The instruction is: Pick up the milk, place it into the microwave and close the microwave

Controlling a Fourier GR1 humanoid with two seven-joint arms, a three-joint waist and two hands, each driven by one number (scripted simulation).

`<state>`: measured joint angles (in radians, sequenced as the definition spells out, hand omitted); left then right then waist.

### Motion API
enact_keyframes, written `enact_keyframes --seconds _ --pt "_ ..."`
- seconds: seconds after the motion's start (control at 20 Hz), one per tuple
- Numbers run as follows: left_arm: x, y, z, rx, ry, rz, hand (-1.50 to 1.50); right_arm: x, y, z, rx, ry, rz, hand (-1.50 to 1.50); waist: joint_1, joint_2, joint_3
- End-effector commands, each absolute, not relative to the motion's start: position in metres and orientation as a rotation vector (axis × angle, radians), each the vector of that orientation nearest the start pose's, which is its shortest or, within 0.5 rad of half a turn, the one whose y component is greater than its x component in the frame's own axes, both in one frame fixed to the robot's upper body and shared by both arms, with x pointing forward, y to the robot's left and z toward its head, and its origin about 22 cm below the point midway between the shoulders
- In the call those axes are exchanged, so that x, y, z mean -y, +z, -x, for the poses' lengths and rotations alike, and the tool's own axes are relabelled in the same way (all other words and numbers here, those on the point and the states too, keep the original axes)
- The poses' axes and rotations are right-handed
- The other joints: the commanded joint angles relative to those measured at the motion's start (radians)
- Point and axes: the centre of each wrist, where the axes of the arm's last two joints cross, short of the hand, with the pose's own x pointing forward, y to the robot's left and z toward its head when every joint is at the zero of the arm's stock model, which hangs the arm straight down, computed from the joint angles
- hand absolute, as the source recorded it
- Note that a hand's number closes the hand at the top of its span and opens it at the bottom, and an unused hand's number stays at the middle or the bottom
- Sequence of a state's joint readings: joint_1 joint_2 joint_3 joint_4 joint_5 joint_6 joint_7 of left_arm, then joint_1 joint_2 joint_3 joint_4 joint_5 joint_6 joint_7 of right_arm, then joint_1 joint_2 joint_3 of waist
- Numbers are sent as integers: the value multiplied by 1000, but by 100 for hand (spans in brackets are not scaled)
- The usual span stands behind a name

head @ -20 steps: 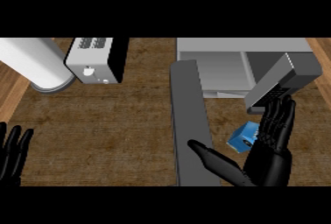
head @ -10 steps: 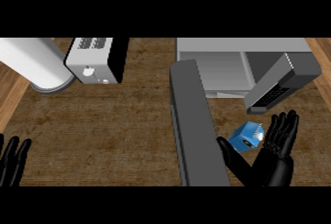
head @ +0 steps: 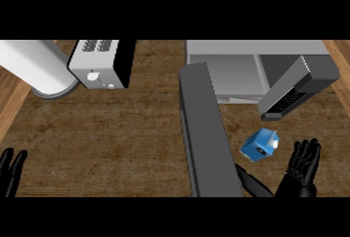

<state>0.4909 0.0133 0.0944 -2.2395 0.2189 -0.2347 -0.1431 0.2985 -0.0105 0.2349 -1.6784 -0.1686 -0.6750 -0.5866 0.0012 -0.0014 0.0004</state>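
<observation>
On the brown wooden counter [head: 103, 139], just right of the open grey microwave door [head: 205, 139], stands the small blue milk carton [head: 259, 145], upright. Beyond it, the grey microwave [head: 253, 69] shows a bare cavity. Near right, the black right hand [head: 301, 169] is released, fingers straight, beside the carton without touching. At the near left edge the left hand [head: 10, 171] rests with straight fingers.

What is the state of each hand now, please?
Left hand: open, holding nothing, at the view's lower left edge.
Right hand: open, holding nothing, beside the milk.
</observation>
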Motion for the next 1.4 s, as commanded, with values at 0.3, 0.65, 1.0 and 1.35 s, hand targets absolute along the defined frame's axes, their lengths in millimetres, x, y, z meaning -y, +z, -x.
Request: enact_keyframes --seconds 0.3,0.65,1.0,1.35 --pt "-281 76 -110 1971 72 52 -150 198 -85 -185 1867 -350 535 -150 5 1 0" --pt "-289 88 -108 1953 39 51 -150 245 -84 -209 1865 -404 551 -150 5 1 0" --pt "-289 93 -104 1965 37 50 -150 239 -117 -199 1728 -411 728 -150 5 1 0" --pt "-271 74 -117 1936 56 63 -150 256 -157 -194 1699 -427 700 -150 6 2 1"
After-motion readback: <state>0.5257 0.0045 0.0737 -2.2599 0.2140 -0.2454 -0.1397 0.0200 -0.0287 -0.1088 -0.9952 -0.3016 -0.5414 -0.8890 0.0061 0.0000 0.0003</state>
